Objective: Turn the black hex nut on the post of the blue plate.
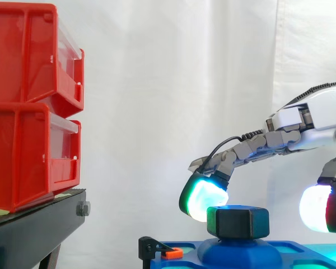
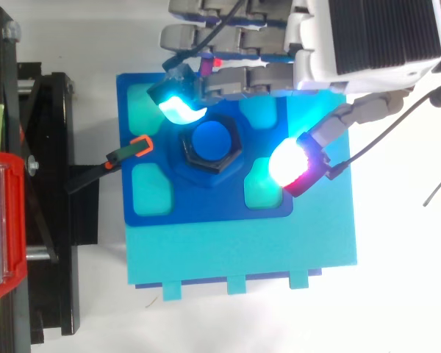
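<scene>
The black hex nut sits on the blue post, which rises from the middle of the blue plate. My hand reaches in from the right, above the plate. One cyan-glowing fingertip hangs close to the nut's far left corner, at about the height of its top. The white and red glowing thumb pad hovers to the nut's right, clearly apart from it. The fingers straddle the nut without clasping it.
Two stacked red bins stand on a black stand at the left. A black clamp with an orange tip holds the plate's left edge. The plate lies on a lighter cyan base.
</scene>
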